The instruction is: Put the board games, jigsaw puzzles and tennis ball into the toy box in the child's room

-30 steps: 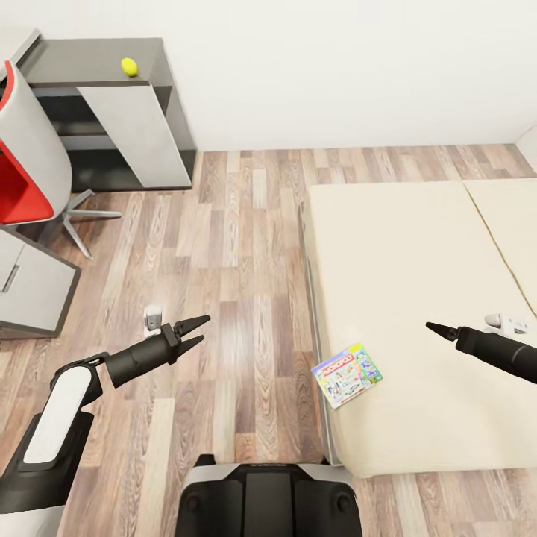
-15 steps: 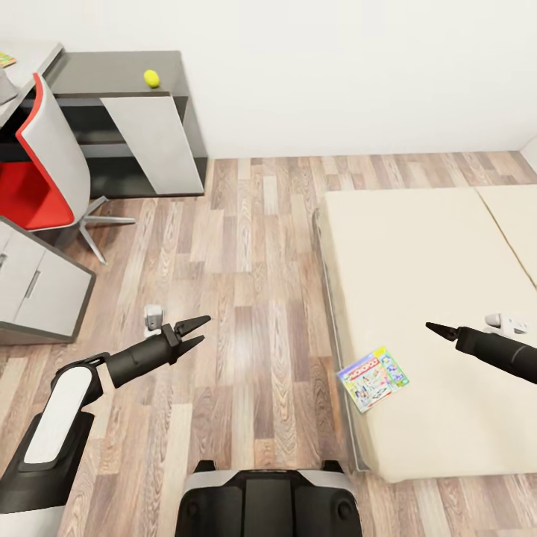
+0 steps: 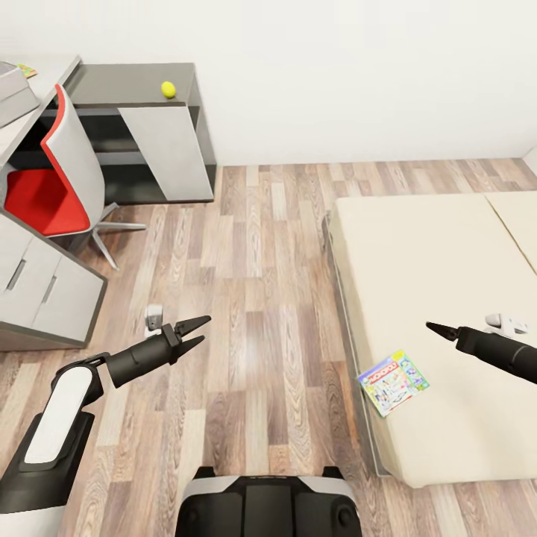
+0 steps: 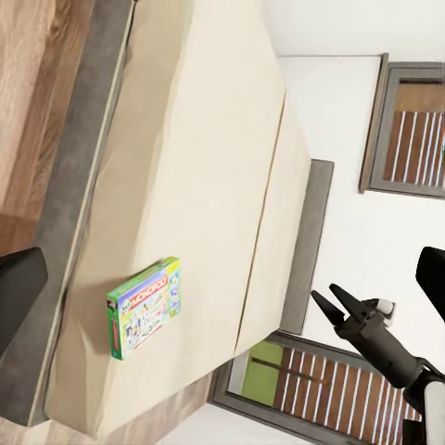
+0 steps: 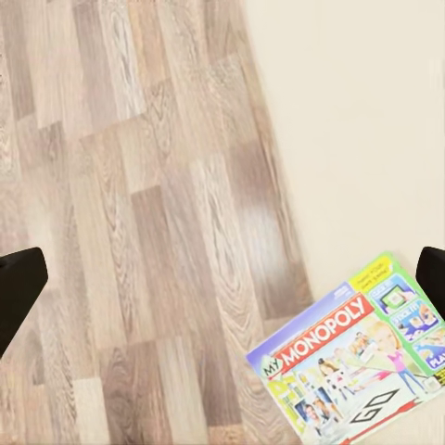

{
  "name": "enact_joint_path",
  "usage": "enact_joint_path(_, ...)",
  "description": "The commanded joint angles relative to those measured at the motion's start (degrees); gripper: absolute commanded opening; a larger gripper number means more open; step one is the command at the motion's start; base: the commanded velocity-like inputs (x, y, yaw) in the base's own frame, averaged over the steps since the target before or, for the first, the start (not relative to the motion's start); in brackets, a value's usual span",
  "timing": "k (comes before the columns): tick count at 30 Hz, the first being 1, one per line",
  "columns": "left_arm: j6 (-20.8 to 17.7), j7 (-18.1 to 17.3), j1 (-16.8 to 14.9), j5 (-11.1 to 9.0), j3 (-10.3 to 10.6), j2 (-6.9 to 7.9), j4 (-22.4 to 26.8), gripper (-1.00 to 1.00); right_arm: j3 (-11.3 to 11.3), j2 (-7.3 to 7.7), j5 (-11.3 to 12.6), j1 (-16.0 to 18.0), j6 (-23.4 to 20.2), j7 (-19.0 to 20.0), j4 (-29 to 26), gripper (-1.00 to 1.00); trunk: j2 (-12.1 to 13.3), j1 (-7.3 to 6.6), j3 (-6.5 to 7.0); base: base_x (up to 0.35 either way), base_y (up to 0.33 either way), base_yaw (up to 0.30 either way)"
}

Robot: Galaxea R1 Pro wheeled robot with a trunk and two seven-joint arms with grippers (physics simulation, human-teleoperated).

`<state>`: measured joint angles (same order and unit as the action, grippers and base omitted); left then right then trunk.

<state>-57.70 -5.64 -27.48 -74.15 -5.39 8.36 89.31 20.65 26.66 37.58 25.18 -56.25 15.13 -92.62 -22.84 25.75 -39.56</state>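
Note:
A white-green Monopoly board game [image 3: 393, 382] [image 4: 144, 308] [image 5: 357, 371] lies flat on the beige bed [image 3: 440, 261] near its floor-side edge. My right gripper [image 3: 436, 329] hovers open above the mattress, just beyond the box and apart from it. My left gripper [image 3: 197, 333] is open over the wood floor, holding nothing. A yellow tennis ball [image 3: 169, 89] rests on the low dark grey desk [image 3: 127, 78] by the wall. At the far left, the pale table [image 3: 52, 74] carries a corner of the light grey toy box [image 3: 9, 80] and a small colourful flat item [image 3: 27, 71].
A red and grey swivel chair [image 3: 52, 179] stands in front of the desks. A grey drawer cabinet [image 3: 41, 294] juts out at the left. Open plank floor [image 3: 261, 261] lies between desks and bed. A dark-framed window [image 4: 413, 130] is beyond the headboard.
The whole picture has shifted, with desk, chair, bed and game box now further right, so the camera has moved. Both arms keep the same pose and both grippers stay open.

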Motion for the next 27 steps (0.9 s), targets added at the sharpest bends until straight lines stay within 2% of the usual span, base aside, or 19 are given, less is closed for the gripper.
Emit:
enact_joint_path(1, -0.23, -0.59, -0.03, 0.59, -0.07, 0.0, -0.01, 1.0, 0.08, 0.0, -0.52, 0.04, -0.27, 0.59, -0.02, 1.0, -0.08, 0.03, 0.03, 0.0, 0.066, 0.0)
enact_joint_path(27, -0.19, -0.52, -0.03, 0.67, -0.03, -0.01, -0.01, 1.0, 0.18, 0.05, -0.57, 0.04, -0.27, 0.53, -0.02, 1.0, -0.08, 0.03, 2.44, 0.0, 0.015, 0.0)
